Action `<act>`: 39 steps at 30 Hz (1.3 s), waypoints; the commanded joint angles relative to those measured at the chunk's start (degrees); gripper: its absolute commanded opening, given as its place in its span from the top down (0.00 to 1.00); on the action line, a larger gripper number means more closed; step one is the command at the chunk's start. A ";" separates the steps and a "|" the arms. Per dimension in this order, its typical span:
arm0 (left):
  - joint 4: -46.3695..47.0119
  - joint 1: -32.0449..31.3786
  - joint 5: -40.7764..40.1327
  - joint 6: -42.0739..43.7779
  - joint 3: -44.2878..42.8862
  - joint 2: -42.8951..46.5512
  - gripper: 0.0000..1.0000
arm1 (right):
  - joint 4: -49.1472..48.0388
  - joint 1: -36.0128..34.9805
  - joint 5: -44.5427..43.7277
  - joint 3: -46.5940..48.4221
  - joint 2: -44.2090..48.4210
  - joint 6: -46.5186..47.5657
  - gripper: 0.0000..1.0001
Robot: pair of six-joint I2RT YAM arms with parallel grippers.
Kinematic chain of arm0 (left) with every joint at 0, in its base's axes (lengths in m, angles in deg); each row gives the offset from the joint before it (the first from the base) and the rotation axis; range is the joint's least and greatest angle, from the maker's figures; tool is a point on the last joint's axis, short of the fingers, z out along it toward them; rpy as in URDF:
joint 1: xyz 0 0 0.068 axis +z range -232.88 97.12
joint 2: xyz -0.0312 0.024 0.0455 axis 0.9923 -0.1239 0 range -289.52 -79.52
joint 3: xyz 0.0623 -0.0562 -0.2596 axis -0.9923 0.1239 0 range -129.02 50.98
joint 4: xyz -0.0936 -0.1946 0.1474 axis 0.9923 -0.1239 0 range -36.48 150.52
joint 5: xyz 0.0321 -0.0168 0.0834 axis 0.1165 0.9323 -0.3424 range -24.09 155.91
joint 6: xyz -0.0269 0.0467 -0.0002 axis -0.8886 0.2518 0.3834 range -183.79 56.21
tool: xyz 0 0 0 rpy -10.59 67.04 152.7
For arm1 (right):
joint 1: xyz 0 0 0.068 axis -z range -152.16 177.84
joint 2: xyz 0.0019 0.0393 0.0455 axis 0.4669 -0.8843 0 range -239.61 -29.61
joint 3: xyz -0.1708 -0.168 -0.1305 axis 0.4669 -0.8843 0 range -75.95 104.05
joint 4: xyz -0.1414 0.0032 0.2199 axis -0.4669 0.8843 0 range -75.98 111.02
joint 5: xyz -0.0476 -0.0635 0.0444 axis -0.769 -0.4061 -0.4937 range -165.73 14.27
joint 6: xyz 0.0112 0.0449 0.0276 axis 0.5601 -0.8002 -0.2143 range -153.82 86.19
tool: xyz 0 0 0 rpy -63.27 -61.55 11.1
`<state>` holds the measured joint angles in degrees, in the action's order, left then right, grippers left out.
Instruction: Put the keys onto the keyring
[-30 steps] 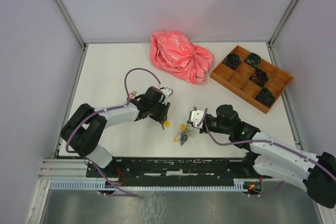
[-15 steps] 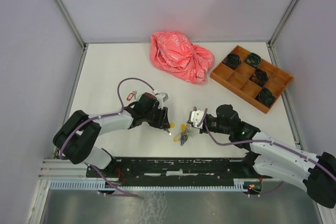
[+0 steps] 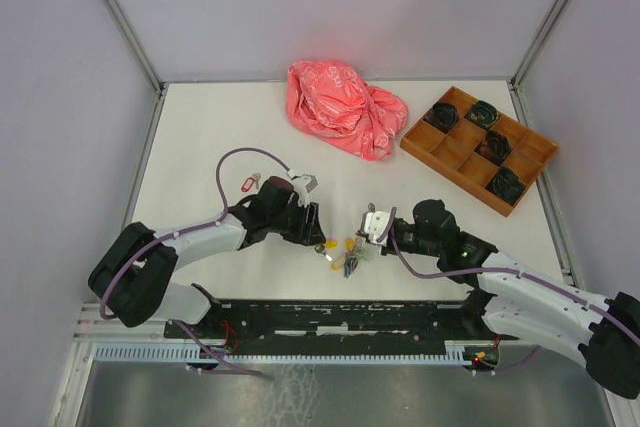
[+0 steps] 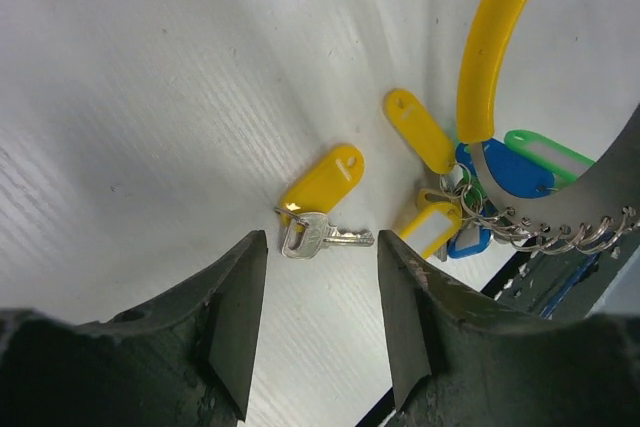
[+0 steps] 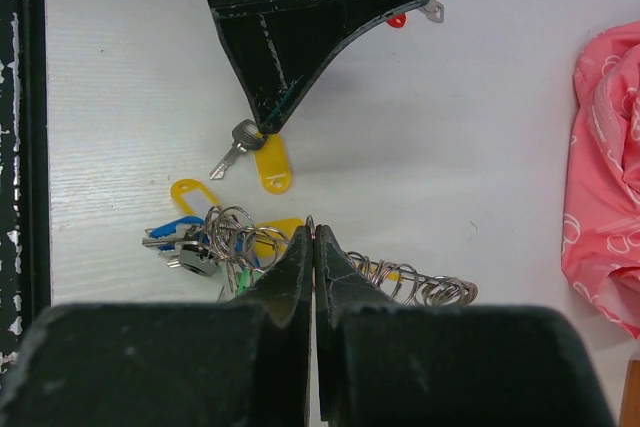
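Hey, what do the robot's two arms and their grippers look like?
Both the left arm and right arm have white links, black joints and purple cables. Each ends in dark, wedge-shaped fingers. A green light glows on the right arm.

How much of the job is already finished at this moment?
Done: several tagged keys appear threaded on the keyring, which the shut right gripper seems to pinch. In hand: the open left gripper is above a loose yellow-tagged key. Left: that key, a red-tagged key and a green-tagged key.
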<state>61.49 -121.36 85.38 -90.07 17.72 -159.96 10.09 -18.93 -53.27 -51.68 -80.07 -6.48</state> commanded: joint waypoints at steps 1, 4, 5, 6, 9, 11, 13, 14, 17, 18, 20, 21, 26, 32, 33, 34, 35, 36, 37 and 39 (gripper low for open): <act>-8.31 -0.83 -1.46 15.56 -4.75 3.00 0.43 | -2.62 -0.11 1.89 2.96 0.77 0.84 0.99; -9.74 -2.63 -2.64 22.38 -6.75 1.65 0.41 | -2.74 -0.11 2.40 3.06 0.63 0.71 0.99; -9.80 -3.39 -3.17 23.64 -7.68 0.91 0.40 | -2.57 -0.11 2.41 3.11 0.69 0.82 0.99; -10.24 -3.85 -3.87 24.47 -8.60 0.05 0.39 | -2.44 -0.10 2.39 3.14 0.85 0.87 0.99; -11.12 -4.69 -4.47 26.18 -11.10 -3.02 0.39 | -1.99 -0.09 2.33 3.10 1.14 0.88 0.99; -12.35 -5.46 -5.63 26.88 -12.43 -4.69 0.39 | -1.89 -0.09 2.33 3.09 1.30 0.99 0.99; -13.89 -5.94 -7.28 26.75 -13.45 -6.11 0.40 | -1.80 -0.15 2.26 3.07 1.56 1.02 0.99; -14.72 -6.05 -7.49 26.54 -13.76 -6.62 0.41 | -1.78 -0.15 2.17 3.10 1.63 1.05 0.99; -15.38 -6.12 -7.68 25.25 -13.78 -7.33 0.43 | -1.86 -0.13 2.17 3.11 1.40 1.07 0.99; -15.39 -6.16 -7.94 24.89 -13.64 -7.48 0.44 | -1.96 -0.11 2.37 3.15 1.15 1.04 0.99; -15.39 -6.25 -8.21 24.57 -13.68 -8.16 0.46 | -2.36 -0.14 2.65 3.13 0.78 0.89 0.99; -15.39 -6.25 -8.26 24.39 -13.95 -8.56 0.47 | -2.34 -0.05 2.68 3.15 0.72 0.86 0.99; -15.28 -6.25 -8.92 23.69 -14.94 -10.44 0.54 | -2.16 -0.11 2.54 3.15 0.97 0.81 0.99; -13.91 -6.26 -8.50 22.31 -15.21 -11.50 0.60 | -2.39 -0.10 3.02 3.24 0.63 0.71 0.99; -14.00 -6.25 -8.28 22.18 -15.25 -11.61 0.62 | -2.33 -0.12 2.94 3.32 0.72 0.77 0.99; -14.05 -6.26 -8.27 21.85 -15.26 -11.67 0.63 | -2.27 -0.09 2.90 3.30 0.79 0.76 0.99; -14.18 -6.21 -8.30 21.54 -15.21 -11.74 0.65 | -2.30 -0.15 2.86 3.25 0.87 0.76 0.99; -14.37 -6.21 -8.53 21.11 -15.19 -11.67 0.68 | -2.25 -0.16 2.86 3.24 0.96 0.71 0.99; -14.44 -6.25 -9.24 20.30 -15.09 -11.55 0.69 | -2.37 -0.16 2.85 3.19 0.93 0.71 0.99; -14.26 -6.13 -11.42 18.03 -14.73 -10.82 0.70 | -2.45 -0.12 2.92 3.20 0.76 0.72 1.00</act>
<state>46.43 -127.33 76.48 -67.78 3.91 -170.91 10.86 -18.93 -51.37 -51.64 -79.85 -5.94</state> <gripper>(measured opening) 0.311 0.012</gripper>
